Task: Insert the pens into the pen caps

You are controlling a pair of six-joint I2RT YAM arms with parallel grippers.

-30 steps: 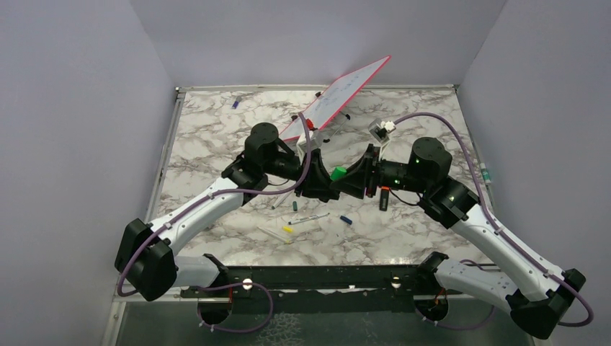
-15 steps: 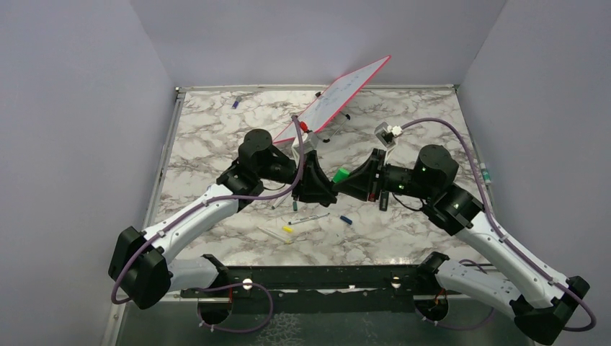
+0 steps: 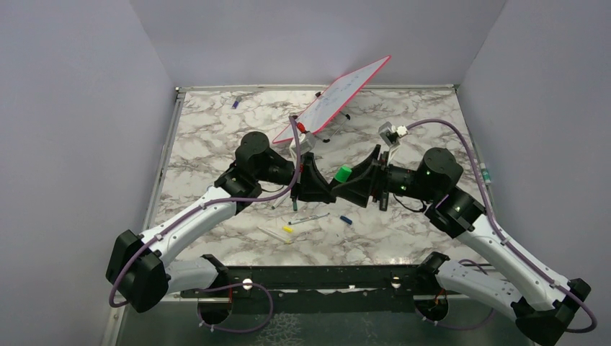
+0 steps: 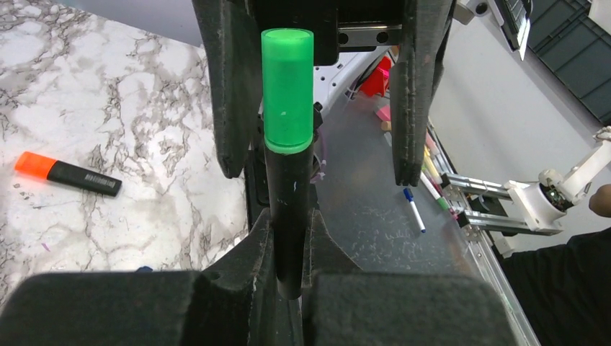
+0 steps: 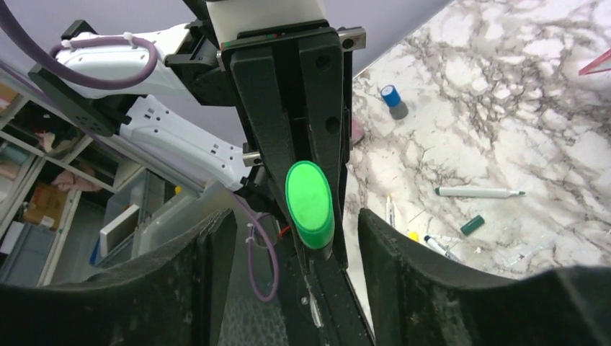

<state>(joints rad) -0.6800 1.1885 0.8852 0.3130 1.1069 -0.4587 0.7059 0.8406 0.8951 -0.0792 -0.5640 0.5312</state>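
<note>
We find the left hand (image 4: 288,229) clamped on the black highlighter (image 4: 289,187), held above the table (image 3: 216,130) at centre frame, its green cap (image 4: 287,86) apparently seated. The right hand (image 5: 292,216) stands open astride the cap, clear of it. One pair looks done; a white pen (image 5: 479,192) and blue cap (image 3: 346,219), among others, lie loose.

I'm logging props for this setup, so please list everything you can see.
green-capped highlighter: one, black barrel, raised mid-air, centre
orange highlighter: one, black barrel, lying flat, right of centre
white pens: three, one green-ended, lying near centre front
loose caps: four; violet-blue cap far left, dark blue cap, dark green cap and yellow cap near centre front
whiteboard: one, red-rimmed, tilted at far side
table: one, grey-veined marble pattern
left end effector: one, black, shut on the highlighter's barrel
right end effector: one, black, open around that highlighter's cap
</note>
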